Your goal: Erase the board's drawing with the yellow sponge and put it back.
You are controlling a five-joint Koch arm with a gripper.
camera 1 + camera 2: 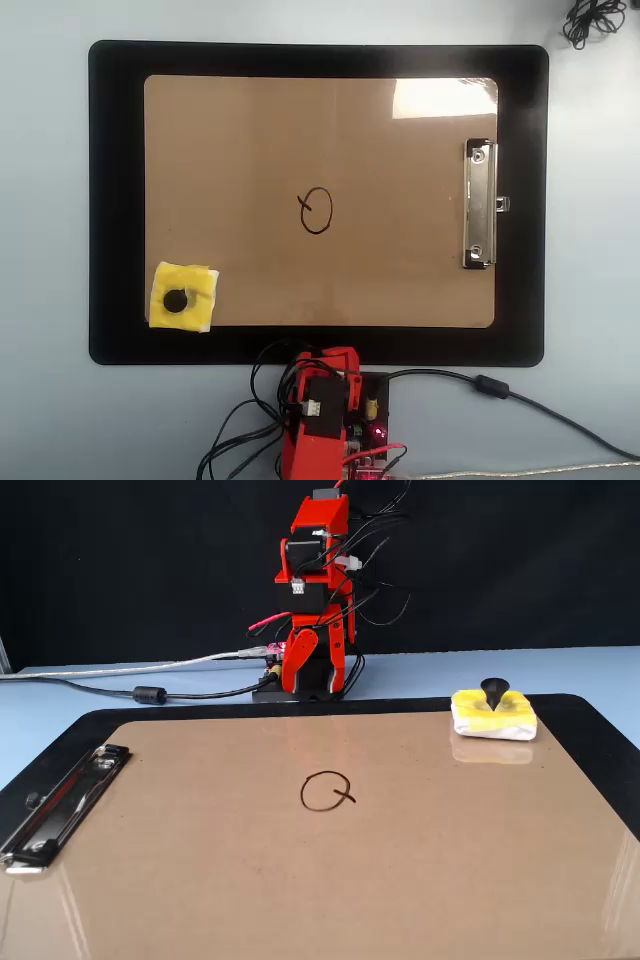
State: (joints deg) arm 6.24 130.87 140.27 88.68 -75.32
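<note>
The brown board [250,150] [250,880] lies on a black mat [115,200] [595,725]. The drawing [304,204] [343,796], a small black marker loop, sits near the board's middle. The yellow sponge [197,281] [478,720] with a black centre spot rests on the board's corner, lower left in the overhead view and far right in the fixed view. The red arm is folded up over its base beyond the mat's edge, away from both. Its gripper [335,362] [318,675] holds nothing; the jaws' gap is not visible.
A silver clip [479,205] [60,800] sits on one short edge of the board. Cables [520,400] [150,693] run from the arm's base across the pale blue table. A black cable bundle [592,20] lies at the overhead view's top right.
</note>
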